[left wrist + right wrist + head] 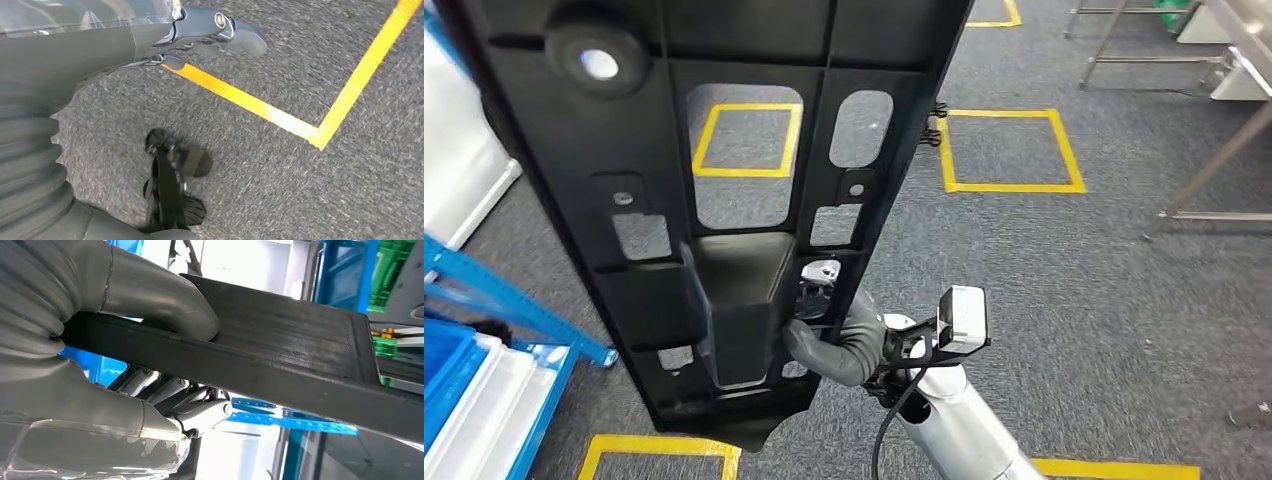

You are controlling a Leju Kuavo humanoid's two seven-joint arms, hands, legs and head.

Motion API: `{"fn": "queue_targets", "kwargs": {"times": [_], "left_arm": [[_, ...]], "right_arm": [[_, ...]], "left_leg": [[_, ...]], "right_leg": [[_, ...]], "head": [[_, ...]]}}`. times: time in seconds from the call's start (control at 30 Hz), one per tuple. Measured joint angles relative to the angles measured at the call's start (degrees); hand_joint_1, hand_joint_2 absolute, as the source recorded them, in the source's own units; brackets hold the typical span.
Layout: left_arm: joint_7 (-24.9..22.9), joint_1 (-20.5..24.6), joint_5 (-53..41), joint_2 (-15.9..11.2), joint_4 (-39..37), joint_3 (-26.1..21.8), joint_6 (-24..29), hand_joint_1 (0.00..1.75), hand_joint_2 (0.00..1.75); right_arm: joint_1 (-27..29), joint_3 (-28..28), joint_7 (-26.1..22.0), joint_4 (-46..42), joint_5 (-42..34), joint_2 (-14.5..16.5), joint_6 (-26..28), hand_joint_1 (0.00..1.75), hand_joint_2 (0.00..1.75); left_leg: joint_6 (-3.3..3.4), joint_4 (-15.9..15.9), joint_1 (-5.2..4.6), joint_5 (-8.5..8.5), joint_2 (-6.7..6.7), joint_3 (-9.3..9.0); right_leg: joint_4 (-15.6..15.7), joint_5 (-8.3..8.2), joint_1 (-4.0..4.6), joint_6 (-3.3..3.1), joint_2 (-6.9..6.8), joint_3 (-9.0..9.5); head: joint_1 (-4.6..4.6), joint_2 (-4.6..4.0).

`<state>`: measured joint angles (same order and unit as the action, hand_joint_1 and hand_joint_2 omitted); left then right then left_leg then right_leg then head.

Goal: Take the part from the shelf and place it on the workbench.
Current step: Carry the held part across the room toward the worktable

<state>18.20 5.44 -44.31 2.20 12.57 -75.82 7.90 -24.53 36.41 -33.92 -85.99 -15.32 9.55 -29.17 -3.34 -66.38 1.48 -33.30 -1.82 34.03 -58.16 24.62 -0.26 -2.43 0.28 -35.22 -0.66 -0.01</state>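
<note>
Right up against the head camera is the part, a long black plastic panel with ribs and cutouts, held up off the ground and tilted so it covers most of the middle of the view. You can see the grey carpet and some yellow tape squares through the holes in it.

The right hand has it. From the head view the grey thumb wraps around the edge near the boxy bit in the lower half of the panel, and the wrist view makes it clearer: thumb pressed on one face, darker fingers tucked under the other, so it's pinching the panel edge pretty firmly.

The left hand is just hanging down over the floor beside a yellow tape corner. Nothing in it as far as I can see, and the fingers are in view, spread open rather than curled.

Progress-wise, I'd say the pickup half is done, since the panel is clear of any shelf and fully carried by one hand. A bit of blue racking sits off to the left, and some metal table legs show at the far right, which might be the workbench, not sure. Still left: get over there and set it down.
</note>
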Motion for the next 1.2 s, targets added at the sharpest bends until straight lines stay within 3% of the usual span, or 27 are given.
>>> {"fn": "queue_targets", "kwargs": {"times": [0.07,0.1,0.13,0.17,0.23,0.3,0.37,0.43,0.5,0.57,0.6,0.63,0.7,0.77,0.8,0.87,0.9,0.97,1.0,1.07,1.1,1.13,1.2], "left_arm": [[0.12,-0.27,0.1,-0.01,0.0,-0.11,0.01,0.0,1.75],[0.15,-0.33,0.16,-0.01,0.0,-0.17,0.01,0.0,1.75],[0.18,-0.35,0.29,-0.01,0.0,-0.23,0.01,0.0,1.75],[0.22,-0.33,0.43,-0.01,0.0,-0.27,0.01,0.0,1.75],[0.31,-0.31,0.69,-0.05,0.0,-0.38,0.07,0.0,1.75],[0.31,-0.25,0.85,-0.08,0.0,-0.63,0.19,0.0,1.75],[0.22,-0.08,0.86,-0.05,0.0,-0.87,0.26,0.0,1.75],[0.11,0.0,0.61,0.03,0.0,-0.96,0.14,0.0,1.75],[0.07,-0.21,0.15,0.09,0.0,-0.98,-0.19,0.0,1.75],[0.1,-0.48,-0.42,0.09,0.0,-0.98,-0.76,0.0,1.75],[0.13,-0.52,-0.7,0.09,0.0,-0.98,-1.09,0.0,1.75],[0.15,-0.51,-1.0,0.11,0.0,-0.96,-1.43,0.0,1.75],[0.15,-0.41,-1.53,0.23,0.0,-0.84,-1.88,0.0,1.75],[0.09,-0.33,-1.92,0.37,0.0,-0.71,-2.02,0.0,1.75],[0.08,-0.29,-2.09,0.41,0.0,-0.64,-2.05,0.0,1.75],[0.19,-0.14,-2.36,0.61,0.0,-0.34,-2.22,0.0,1.75],[0.35,-0.05,-2.43,0.76,-0.01,-0.13,-2.37,0.0,1.75],[0.74,0.03,-2.43,1.03,-0.02,0.17,-2.62,0.0,1.75],[0.89,-0.05,-2.39,1.09,-0.02,0.21,-2.67,0.0,1.75],[0.97,-0.33,-2.31,1.13,-0.02,0.22,-2.51,0.0,1.75],[0.95,-0.42,-2.3,1.13,-0.02,0.22,-2.34,0.0,1.75],[0.91,-0.46,-2.27,1.13,-0.02,0.22,-2.16,0.0,1.75],[0.85,-0.42,-2.2,1.13,-0.02,0.22,-1.91,0.0,1.75]], "right_arm": [[-0.12,0.44,-0.02,0.26,-0.12,0.14,-0.23,1.75,1.75],[-0.13,0.61,-0.01,0.39,-0.19,0.14,-0.32,1.75,1.75],[-0.17,0.78,-0.01,0.51,-0.28,0.14,-0.41,1.75,1.75],[-0.27,0.95,-0.02,0.6,-0.4,0.15,-0.49,1.75,1.75],[-0.57,1.3,-0.07,0.77,-0.69,0.21,-0.58,1.75,1.75],[-0.77,1.67,-0.21,1.01,-1.0,0.28,-0.55,1.75,1.75],[-0.81,1.91,-0.37,1.2,-1.34,0.3,-0.4,1.75,1.75],[-0.9,2.01,-0.53,1.27,-1.57,0.26,-0.03,1.75,1.75],[-0.94,2.08,-0.7,1.28,-1.64,0.19,0.57,1.75,1.75],[-0.6,2.09,-0.86,1.29,-1.45,-0.08,1.23,1.75,1.75],[-0.32,2.08,-0.93,1.29,-1.23,-0.28,1.53,1.75,1.75],[-0.06,2.07,-0.99,1.28,-0.96,-0.5,1.82,1.75,1.75],[0.25,2.04,-1.03,1.13,-0.45,-0.79,2.16,1.75,1.75],[0.36,2.03,-1.05,0.79,-0.22,-0.92,2.32,1.75,1.75],[0.4,2.01,-1.07,0.63,-0.19,-0.95,2.33,1.75,1.75],[0.55,1.96,-1.09,0.45,-0.13,-1.05,2.31,1.75,1.75],[0.64,1.94,-1.1,0.35,-0.05,-1.09,2.27,1.75,1.75],[0.75,1.93,-1.13,0.22,0.1,-1.1,2.17,1.75,1.75],[0.81,1.93,-1.17,0.2,0.2,-1.08,2.04,1.75,1.75],[1.06,1.94,-1.26,0.26,0.41,-1.07,1.67,1.75,1.75],[1.23,1.93,-1.31,0.3,0.52,-1.08,1.48,1.75,1.75],[1.36,1.93,-1.35,0.33,0.61,-1.08,1.34,1.75,1.75],[1.49,1.93,-1.45,0.35,0.68,-1.09,1.22,1.75,1.75]], "left_leg": [[0.25,-7.39,-0.17,-2.28,1.23,4.08],[0.48,-8.36,-0.26,-1.75,1.4,5.0],[0.79,-6.81,-0.33,-0.04,1.59,4.75],[1.17,-3.14,-0.39,2.47,2.15,3.47],[1.8,4.88,-0.46,6.28,4.73,0.37],[2.06,8.23,-0.61,7.09,6.28,-1.02],[2.39,8.85,-0.64,7.32,5.32,-1.4],[2.99,9.81,-0.51,7.83,3.88,-1.9],[3.41,10.34,-0.62,8.03,2.21,-2.2],[3.54,10.31,-0.75,7.92,0.49,-2.18],[3.51,10.29,-0.76,7.85,-0.32,-2.19],[3.42,10.24,-0.76,7.75,-1.09,-2.21],[3.06,9.98,-0.78,7.44,-2.38,-2.32],[2.41,9.6,-0.98,6.96,-3.42,-2.42],[2.04,9.51,-1.05,6.75,-3.89,-2.52],[1.34,9.58,-0.96,6.51,-4.77,-2.88],[1.01,9.37,-0.79,6.18,-4.34,-2.97],[0.53,6.01,-0.45,3.87,-1.67,-1.74],[0.4,2.44,-0.34,1.94,-0.04,-0.14],[0.28,-5.57,-0.29,-1.36,1.23,3.77],[0.28,-7.63,-0.29,-1.6,1.35,4.96],[0.34,-7.38,-0.28,-0.63,1.39,5.09],[0.57,-0.38,-0.18,3.83,2.43,2.27]], "right_leg": [[-0.05,0.0,0.36,-0.26,1.7,0.05],[-0.1,0.01,0.55,-0.32,2.57,0.1],[-0.16,0.02,0.71,-0.34,3.44,0.18],[-0.24,0.04,0.81,-0.34,4.3,0.28],[-0.44,0.08,0.87,-0.19,5.78,0.3],[-0.5,0.0,0.69,0.34,7.02,0.0],[-0.3,-0.21,0.51,1.11,8.02,-0.22],[-1.82,0.96,0.72,1.76,5.73,-0.96],[-7.75,4.36,0.75,2.27,1.87,-3.82],[-14.89,7.16,0.27,2.8,0.52,-7.45],[-16.24,7.2,-0.01,3.04,0.31,-8.16],[-15.18,6.17,-0.27,3.26,0.02,-7.63],[-7.4,2.76,-0.5,3.39,-1.77,-3.53],[-1.12,0.89,-0.24,2.88,-3.56,-0.24],[-0.06,0.84,-0.04,2.49,-3.81,0.25],[0.0,0.76,0.16,1.75,-2.56,0.26],[0.22,0.63,0.1,1.42,-1.97,0.39],[0.67,0.31,-0.17,0.75,-0.8,0.73],[0.73,0.27,-0.15,0.53,-0.19,0.77],[0.69,0.28,0.02,0.3,1.27,0.78],[0.64,0.28,0.09,0.27,2.08,0.8],[0.59,0.29,0.12,0.28,2.88,0.85],[0.39,0.4,0.06,0.45,4.5,1.03]], "head": [[-0.15,0.0],[-0.14,0.0],[-0.13,0.0],[-0.12,0.0],[-0.09,0.0],[-0.15,0.0],[-0.21,0.0],[-0.08,0.0],[0.11,0.0],[0.17,0.0],[0.17,0.0],[0.17,0.0],[0.19,0.0],[0.13,0.0],[0.1,-0.01],[0.1,0.0],[0.1,-0.01],[0.03,-0.01],[-0.03,-0.01],[-0.12,0.0],[-0.13,0.0],[-0.12,0.0],[-0.12,0.0]]}}
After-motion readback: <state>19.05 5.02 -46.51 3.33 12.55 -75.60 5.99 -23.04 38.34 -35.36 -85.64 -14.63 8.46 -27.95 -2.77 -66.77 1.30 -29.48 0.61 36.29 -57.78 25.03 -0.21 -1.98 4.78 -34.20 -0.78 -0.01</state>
